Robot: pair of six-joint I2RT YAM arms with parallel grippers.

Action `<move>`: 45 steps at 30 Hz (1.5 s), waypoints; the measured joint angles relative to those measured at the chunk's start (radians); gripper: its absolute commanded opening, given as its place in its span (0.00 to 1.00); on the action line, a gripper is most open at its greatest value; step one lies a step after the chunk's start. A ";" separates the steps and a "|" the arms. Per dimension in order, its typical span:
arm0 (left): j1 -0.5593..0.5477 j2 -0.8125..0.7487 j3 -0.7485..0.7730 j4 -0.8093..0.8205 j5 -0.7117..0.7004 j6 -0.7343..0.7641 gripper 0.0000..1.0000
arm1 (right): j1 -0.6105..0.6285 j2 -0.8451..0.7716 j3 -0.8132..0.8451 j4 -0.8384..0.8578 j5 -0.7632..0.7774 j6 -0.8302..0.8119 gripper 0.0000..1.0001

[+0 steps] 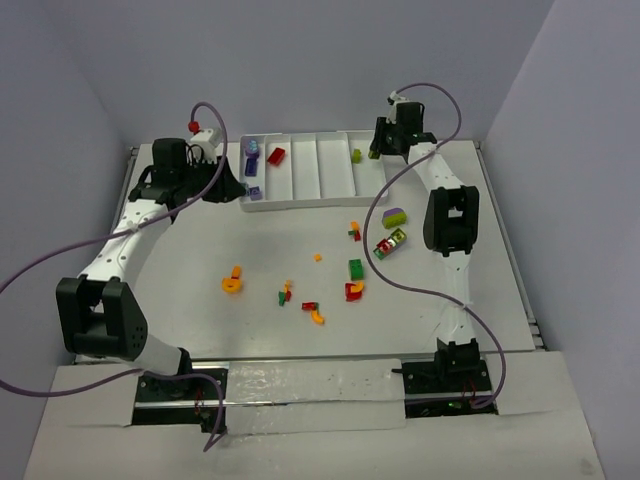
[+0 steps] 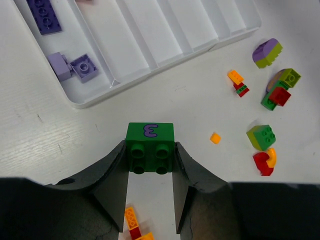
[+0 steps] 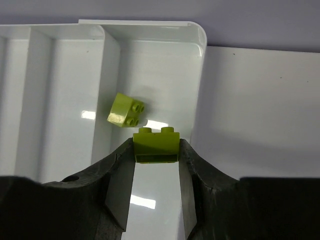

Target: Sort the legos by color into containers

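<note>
My left gripper (image 2: 150, 156) is shut on a dark green lego with a purple "3" (image 2: 150, 140), held above the table just short of the white tray's near left corner (image 2: 95, 102). Purple legos (image 2: 82, 67) lie in the tray's leftmost compartment. My right gripper (image 3: 156, 152) is shut on a lime green lego (image 3: 156, 142) over the tray's rightmost compartment (image 3: 197, 35), where another lime lego (image 3: 125, 111) lies. In the top view the tray (image 1: 300, 204) sits at the back, with the left gripper (image 1: 232, 188) and right gripper (image 1: 383, 148) at its two ends.
A red lego (image 1: 276, 155) lies in the second compartment. Loose legos are scattered on the table: orange (image 1: 232, 280), dark green (image 1: 355, 268), red (image 1: 354, 291), a lime and purple piece (image 1: 394, 217), and several small ones between them. Cables hang from both arms.
</note>
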 measured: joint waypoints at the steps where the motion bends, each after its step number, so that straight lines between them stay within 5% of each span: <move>1: -0.011 0.005 0.000 0.007 -0.023 -0.002 0.00 | 0.006 0.003 0.000 0.001 0.023 -0.007 0.39; 6: -0.085 0.048 0.008 0.045 -0.125 0.000 0.00 | 0.034 0.007 0.000 0.028 0.076 -0.026 0.90; 9: -0.139 0.097 0.042 0.079 -0.185 0.003 0.00 | 0.046 0.007 0.002 0.049 0.086 -0.029 1.00; 14: -0.193 0.252 0.192 0.152 -0.250 -0.003 0.02 | 0.053 0.006 0.004 0.062 0.093 -0.027 1.00; 19: -0.205 0.549 0.537 0.224 -0.280 -0.039 0.05 | 0.052 -0.079 -0.106 0.050 0.083 -0.017 1.00; 25: -0.229 0.845 0.809 0.303 -0.309 -0.076 0.13 | 0.038 -0.414 -0.463 0.044 0.032 -0.011 1.00; 32: -0.255 1.029 0.844 0.458 -0.377 -0.088 0.18 | -0.004 -0.763 -0.691 0.052 0.008 -0.044 1.00; 35: -0.255 1.099 0.888 0.496 -0.410 -0.087 0.28 | -0.014 -0.822 -0.743 0.050 0.009 -0.060 1.00; 42: -0.252 1.179 0.954 0.560 -0.447 -0.078 0.76 | -0.015 -0.815 -0.785 0.003 0.001 -0.083 1.00; 45: -0.252 1.183 0.971 0.578 -0.451 -0.068 0.85 | -0.015 -0.806 -0.782 -0.017 -0.013 -0.090 1.00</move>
